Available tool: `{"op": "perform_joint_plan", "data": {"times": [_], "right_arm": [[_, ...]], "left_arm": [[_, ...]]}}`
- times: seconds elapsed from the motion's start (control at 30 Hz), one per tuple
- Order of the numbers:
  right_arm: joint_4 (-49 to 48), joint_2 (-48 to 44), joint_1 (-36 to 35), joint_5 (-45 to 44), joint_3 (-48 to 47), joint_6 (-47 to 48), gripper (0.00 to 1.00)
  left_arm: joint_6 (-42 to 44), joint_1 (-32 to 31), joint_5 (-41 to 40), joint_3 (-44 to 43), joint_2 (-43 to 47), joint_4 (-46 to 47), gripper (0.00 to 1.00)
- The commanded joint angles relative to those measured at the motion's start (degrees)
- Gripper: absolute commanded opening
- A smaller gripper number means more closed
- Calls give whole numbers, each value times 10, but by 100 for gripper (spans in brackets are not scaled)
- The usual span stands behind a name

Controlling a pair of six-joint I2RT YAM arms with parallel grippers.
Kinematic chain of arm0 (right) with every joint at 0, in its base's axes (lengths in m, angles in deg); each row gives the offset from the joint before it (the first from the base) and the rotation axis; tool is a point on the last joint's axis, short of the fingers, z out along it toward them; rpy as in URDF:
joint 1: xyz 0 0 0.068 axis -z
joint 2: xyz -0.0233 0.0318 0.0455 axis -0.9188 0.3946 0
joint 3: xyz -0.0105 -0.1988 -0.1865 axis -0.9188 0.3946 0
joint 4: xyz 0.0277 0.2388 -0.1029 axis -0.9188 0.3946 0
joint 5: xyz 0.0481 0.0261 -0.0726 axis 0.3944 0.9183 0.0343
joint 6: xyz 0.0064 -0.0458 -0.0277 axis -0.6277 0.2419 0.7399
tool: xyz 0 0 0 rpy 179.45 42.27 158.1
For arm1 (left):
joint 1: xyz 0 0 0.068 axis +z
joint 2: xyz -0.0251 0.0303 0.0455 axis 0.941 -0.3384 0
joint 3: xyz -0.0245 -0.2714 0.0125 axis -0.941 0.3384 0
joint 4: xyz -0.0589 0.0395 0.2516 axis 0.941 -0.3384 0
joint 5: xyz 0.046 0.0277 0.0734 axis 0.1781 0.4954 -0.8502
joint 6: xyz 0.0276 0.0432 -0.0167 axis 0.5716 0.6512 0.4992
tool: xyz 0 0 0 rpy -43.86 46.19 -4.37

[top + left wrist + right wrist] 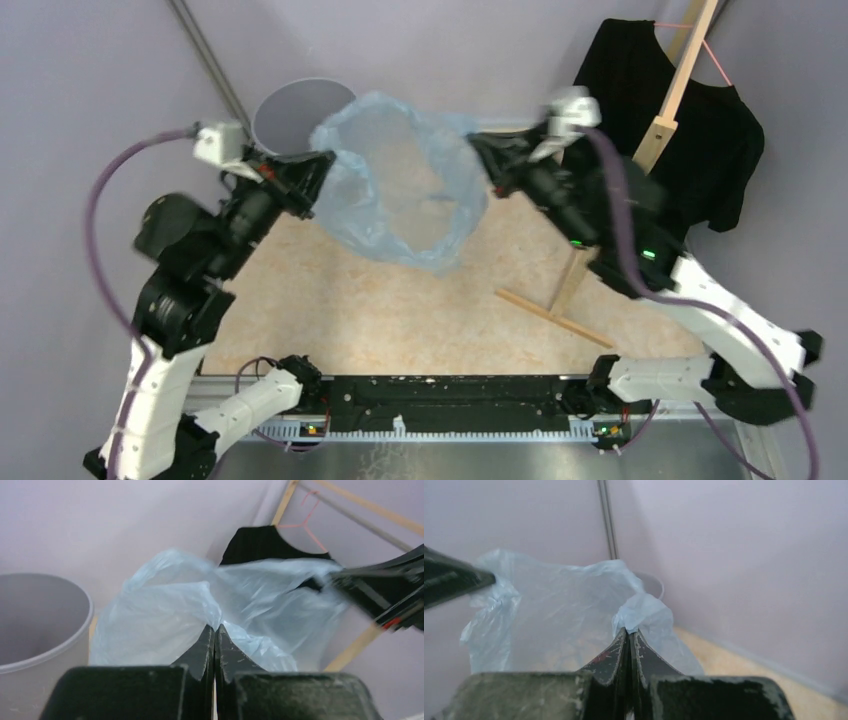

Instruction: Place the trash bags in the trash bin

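Arms raised; left pincer (325, 166), right pincer (478, 148) each pinching trash bags (400, 190) edge, film stretched between.

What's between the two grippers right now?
The trash bag, stretched open in the air, with the left gripper and the right gripper each pinching an edge; the top view shows it best.

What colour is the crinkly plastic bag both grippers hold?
Plastic bag: translucent pale blue; best in top external view.

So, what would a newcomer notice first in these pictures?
The blue trash bag, stretched open in mid-air between the left end effector and the right end effector, both shut on its rim. The grey trash bin stands behind it, far left; a black T-shirt hangs far right.
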Motion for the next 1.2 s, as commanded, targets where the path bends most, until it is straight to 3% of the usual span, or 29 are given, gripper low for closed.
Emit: {"op": "perform_joint_plan", "data": {"times": [0.0, 0.07, 0.17, 0.27, 0.37, 0.53, 0.63, 0.7, 0.83, 0.93, 1.07, 1.17], "right_arm": [[-57, -110, -4, 39, 56, 22, 0], [-95, -128, -4, 12, 149, 14, 0], [-114, -106, -3, -28, 282, -43, 0], [-121, -41, -4, -6, 354, -101, 0], [-51, 19, -4, -36, 260, -87, 0], [48, 71, -22, -73, -42, 32, 0], [88, 115, -68, -78, -178, 85, 0], [53, 107, -71, -56, -151, 78, 0], [-78, 49, -62, -124, 77, 45, 0], [-76, 40, -7, -71, 190, -65, 0], [-34, 45, 25, -79, 162, -56, 0], [-34, 54, 23, -14, 68, -27, 0]], "left_arm": [[26, 1, -5, 69, 66, 72, 0], [-14, 1, -35, 202, 106, 93, 0], [-71, 1, -36, 345, 118, 47, 0], [-95, 1, -54, 398, 112, -24, 0], [-33, 1, -88, 310, 106, -42, 0], [49, 1, -102, 14, 40, -36, 0], [45, 1, -75, -14, 36, -4, 0], [28, 1, -73, 41, 58, 13, 0], [12, 1, -121, 168, 101, -24, 0], [33, 1, -183, 194, 128, -70, 0], [68, 1, -240, 125, 138, -101, 0], [56, 1, -186, 73, 133, -80, 0]]}}
